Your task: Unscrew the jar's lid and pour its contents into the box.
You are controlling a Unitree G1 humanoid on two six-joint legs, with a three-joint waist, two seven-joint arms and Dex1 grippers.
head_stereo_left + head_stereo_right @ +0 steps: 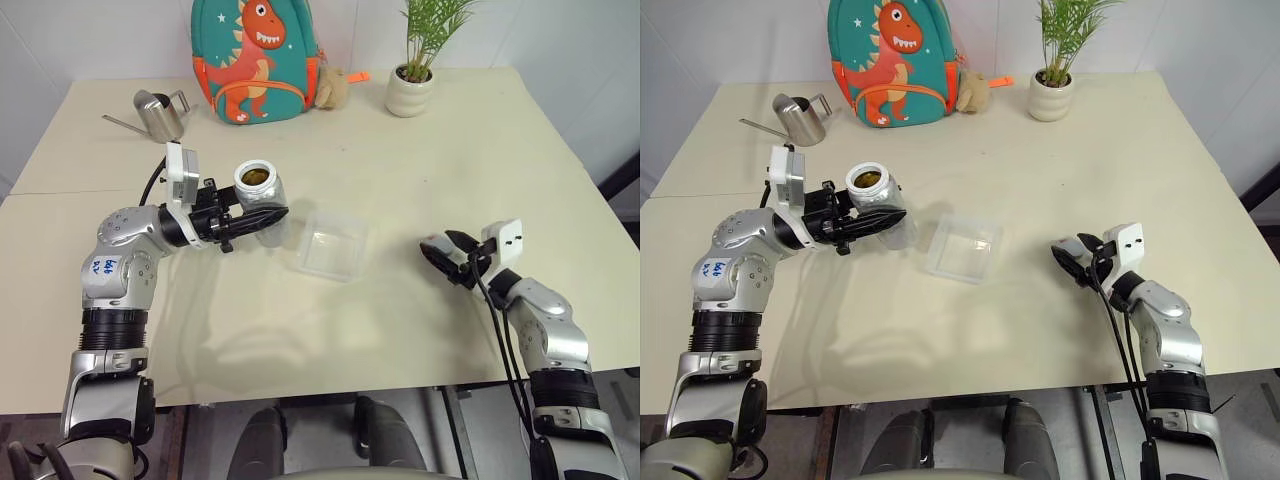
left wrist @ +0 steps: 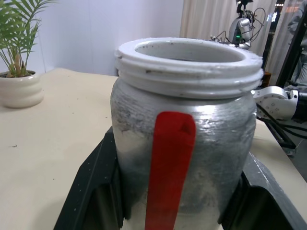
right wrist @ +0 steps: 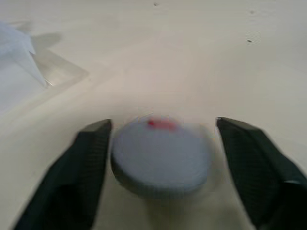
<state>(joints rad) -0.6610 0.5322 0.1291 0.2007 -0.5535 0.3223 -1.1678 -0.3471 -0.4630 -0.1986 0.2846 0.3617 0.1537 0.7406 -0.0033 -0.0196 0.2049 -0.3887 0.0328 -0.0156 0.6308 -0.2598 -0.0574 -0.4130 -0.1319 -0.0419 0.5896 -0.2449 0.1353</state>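
The left gripper [image 1: 262, 218] is clamped on the jar [image 1: 259, 192], its two black fingers [image 2: 91, 191] pressed to either side of the body. It holds the jar upright above the table [image 1: 450, 150], off the surface and just left of the box [image 1: 333, 244]. The jar's white threaded mouth is open, with no lid on it, and brown contents [image 1: 256, 177] show inside from above. In the left wrist view the red stripe runs down the grey side facing the camera.

The right gripper [image 3: 160, 132] sits low over the table at the right, well apart from the box, pointing toward it. Its jaws stand wide, and the lid [image 3: 160, 160] lies between them with a gap on each side; whether it rests on the table or touches a finger cannot be told. A small red mark shows on the lid's top.

The box lies empty on the table between the two grippers. At the far edge stand a watering can [image 1: 160, 113], a dinosaur backpack [image 1: 255, 58] with a small plush toy beside it, and a potted plant [image 1: 412, 88]
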